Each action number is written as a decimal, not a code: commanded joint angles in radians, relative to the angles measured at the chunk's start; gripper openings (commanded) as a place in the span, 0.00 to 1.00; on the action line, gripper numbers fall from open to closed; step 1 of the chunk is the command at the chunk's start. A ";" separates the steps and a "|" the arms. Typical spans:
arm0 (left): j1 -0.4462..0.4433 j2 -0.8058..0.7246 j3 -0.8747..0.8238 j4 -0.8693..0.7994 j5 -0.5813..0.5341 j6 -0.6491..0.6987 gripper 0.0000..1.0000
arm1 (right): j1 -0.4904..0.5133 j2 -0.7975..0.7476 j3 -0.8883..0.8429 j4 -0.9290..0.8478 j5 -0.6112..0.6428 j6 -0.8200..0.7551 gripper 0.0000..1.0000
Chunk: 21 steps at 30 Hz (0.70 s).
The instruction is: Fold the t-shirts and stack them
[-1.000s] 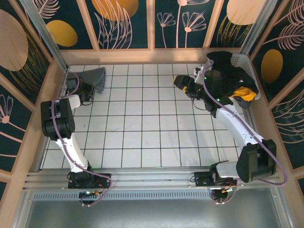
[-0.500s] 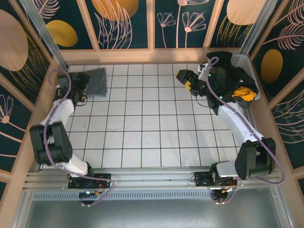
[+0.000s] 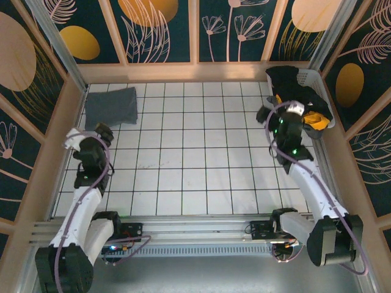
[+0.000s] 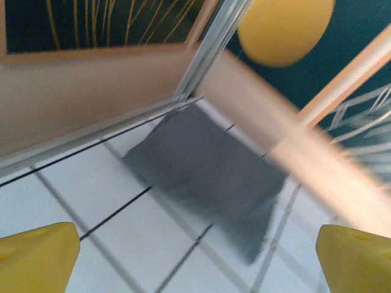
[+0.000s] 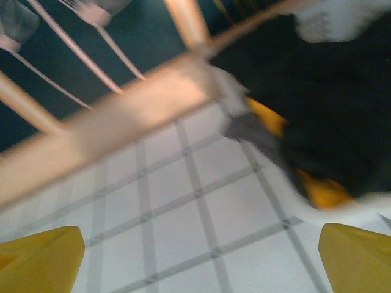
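The left gripper (image 3: 102, 130) has come away from the grey t-shirt (image 3: 111, 107) and is now hanging with its fingers wide apart, holding nothing. That shirt is lying flat in the far left corner of the table (image 3: 183, 159). The left arm is pulling back along the left wall. The right gripper (image 3: 265, 114) is also standing wide apart and empty, just beside the basket (image 3: 318, 86), where the black t-shirt (image 3: 290, 82) and the orange-yellow t-shirt (image 3: 314, 119) are sitting.
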State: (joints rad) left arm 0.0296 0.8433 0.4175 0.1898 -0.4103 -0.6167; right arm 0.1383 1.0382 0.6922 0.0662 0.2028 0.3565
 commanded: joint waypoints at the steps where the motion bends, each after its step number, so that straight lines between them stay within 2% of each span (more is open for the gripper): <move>1: -0.003 0.022 -0.121 0.258 0.046 0.261 0.99 | 0.005 -0.023 -0.165 0.164 0.209 -0.204 0.99; 4: -0.003 0.091 -0.183 0.368 0.058 0.264 0.99 | -0.006 -0.010 -0.279 0.304 0.234 -0.244 0.99; 9: -0.003 0.324 -0.209 0.609 0.079 0.319 0.99 | -0.036 0.119 -0.384 0.597 0.163 -0.329 0.99; 14: -0.002 0.549 -0.073 0.712 0.129 0.371 0.99 | -0.137 0.291 -0.390 0.844 0.020 -0.288 0.99; 16: -0.002 0.607 -0.035 0.743 0.155 0.437 0.99 | -0.156 0.358 -0.369 0.904 -0.016 -0.283 0.99; 18: -0.002 0.643 -0.016 0.755 0.153 0.444 0.99 | -0.166 0.411 -0.339 0.898 -0.056 -0.286 0.99; 21: -0.003 0.628 -0.067 0.830 0.214 0.475 0.99 | -0.162 0.464 -0.413 1.078 -0.119 -0.314 0.99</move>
State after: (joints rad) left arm 0.0296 1.4803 0.3775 0.8890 -0.2546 -0.2253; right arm -0.0208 1.4723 0.3141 0.9131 0.1844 0.0731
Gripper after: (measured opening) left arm 0.988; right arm 0.989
